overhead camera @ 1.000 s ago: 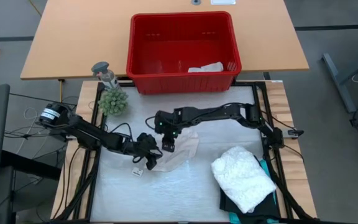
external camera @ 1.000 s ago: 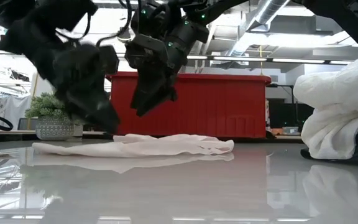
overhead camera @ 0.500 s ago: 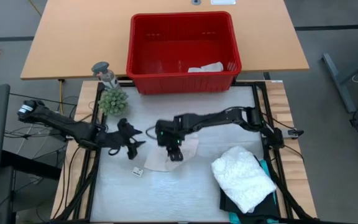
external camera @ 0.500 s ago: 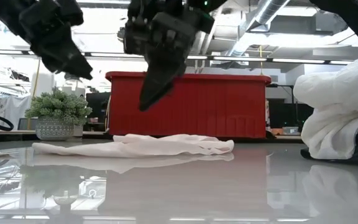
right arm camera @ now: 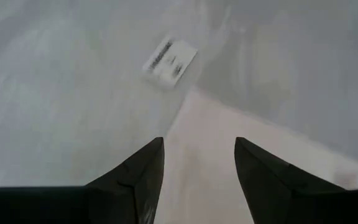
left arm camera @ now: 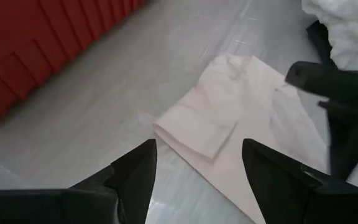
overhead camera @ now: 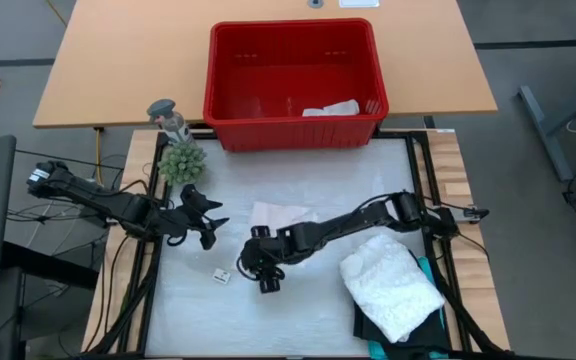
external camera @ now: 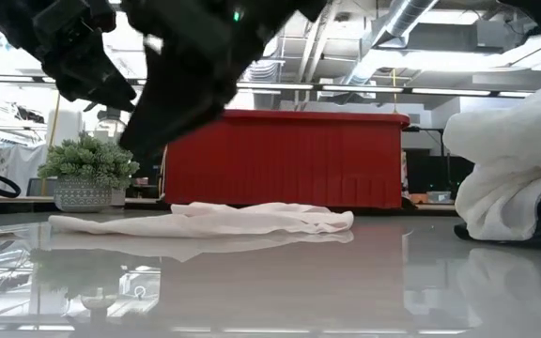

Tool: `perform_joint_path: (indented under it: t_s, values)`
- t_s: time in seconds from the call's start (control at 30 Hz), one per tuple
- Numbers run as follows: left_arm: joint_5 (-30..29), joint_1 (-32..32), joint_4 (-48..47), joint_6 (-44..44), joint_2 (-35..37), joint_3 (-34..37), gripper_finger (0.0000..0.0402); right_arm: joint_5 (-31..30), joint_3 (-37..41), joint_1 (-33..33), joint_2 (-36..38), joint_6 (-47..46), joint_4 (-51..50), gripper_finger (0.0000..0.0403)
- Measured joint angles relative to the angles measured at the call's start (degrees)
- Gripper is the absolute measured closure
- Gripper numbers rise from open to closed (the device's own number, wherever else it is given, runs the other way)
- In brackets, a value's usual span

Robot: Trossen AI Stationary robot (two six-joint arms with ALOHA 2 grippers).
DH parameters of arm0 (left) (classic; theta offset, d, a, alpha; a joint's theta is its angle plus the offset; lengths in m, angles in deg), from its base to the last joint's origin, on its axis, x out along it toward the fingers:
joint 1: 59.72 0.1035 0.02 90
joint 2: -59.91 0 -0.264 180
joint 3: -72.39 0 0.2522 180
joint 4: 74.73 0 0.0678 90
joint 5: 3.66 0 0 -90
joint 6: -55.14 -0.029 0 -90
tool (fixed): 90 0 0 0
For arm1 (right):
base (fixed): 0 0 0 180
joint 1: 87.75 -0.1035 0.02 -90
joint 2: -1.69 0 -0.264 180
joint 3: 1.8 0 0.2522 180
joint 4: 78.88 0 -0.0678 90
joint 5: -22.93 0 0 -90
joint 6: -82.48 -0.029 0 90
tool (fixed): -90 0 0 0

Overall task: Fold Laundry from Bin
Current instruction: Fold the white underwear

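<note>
One small white cloth lies flat mid-table, partly folded, w/ the red bin at its 12 o'clock and one more pale item still inside it. Looks like the folding step on this piece, imo; next move prob calls for grabbing the near edge and doubling it over, then parking it by the finished pile.

Right gripper sits at the cloth's 7 o'clock, fingers parted a moderate gap, nothing in them, tips just over the cloth's edge near a small tag. Left gripper hangs at 9 o'clock, apart from the cloth, jaws likewise spread and empty.

White fluffy cloth is folded on the pile at 4 o'clock, potted plant at 10.
</note>
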Motion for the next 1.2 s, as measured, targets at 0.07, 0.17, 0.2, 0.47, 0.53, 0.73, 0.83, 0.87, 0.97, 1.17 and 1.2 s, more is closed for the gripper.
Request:
perform_joint_path:
  t_s: [0.07, 0.17, 0.2, 0.47, 0.53, 0.73, 0.83, 0.87, 0.97, 1.17, 1.2]
  values:
    - [-0.1, 0.0, -0.5, -0.2, 0.0, 0.0, 0.0175, -3.3, 0.1, -0.5, -1.4, -2.3, 2.0, 0.0182]
    - [-0.1, 0.0, -1.0, -0.7, 0.0, 0.0, 0.0175, -4.7, 0.2, -0.8, -2.2, -4.3, 4.6, 0.0182]
    - [-0.2, 0.0, -1.5, -0.7, 0.0, 0.0, 0.0175, -4.6, 0.1, -1.0, -3.2, -4.7, 6.8, 0.0182]
    - [-0.3, 0.0, -2.9, -0.2, -0.1, 0.0, 0.0175, -6.2, -0.4, -3.8, -6.4, -5.8, 8.0, 0.0182]
    - [-0.3, 0.0, -3.1, 0.7, -0.1, 0.0, 0.0175, -8.2, -0.6, -4.0, -6.8, -7.0, 8.2, 0.0185]
    - [-1.1, 0.0, -3.0, 3.7, -0.1, 0.0, 0.0175, -10.2, -0.5, -4.2, -9.1, -8.3, 6.4, 0.0199]
    - [-1.3, 0.0, -3.0, 3.6, -0.1, 0.0, 0.0175, -11.6, -0.6, -4.3, -9.6, -10.0, 5.6, 0.0216]
    - [-1.5, 0.0, -3.0, 3.6, -0.1, 0.0, 0.0175, -11.6, -0.6, -4.3, -9.8, -10.7, 5.4, 0.0227]
    - [-1.5, 0.0, -3.1, 3.7, -0.2, 0.0, 0.0175, -11.8, -0.7, -4.3, -9.9, -13.3, 4.5, 0.0276]
    - [-1.5, 0.0, -3.7, 3.6, -0.1, 0.0, 0.0175, -11.8, -3.2, -4.3, -10.1, -16.0, 1.2, 0.0386]
    - [-1.5, 0.0, -4.0, 3.6, -0.1, 0.0, 0.0175, -11.8, -4.1, -4.2, -10.2, -16.1, 0.2, 0.0385]
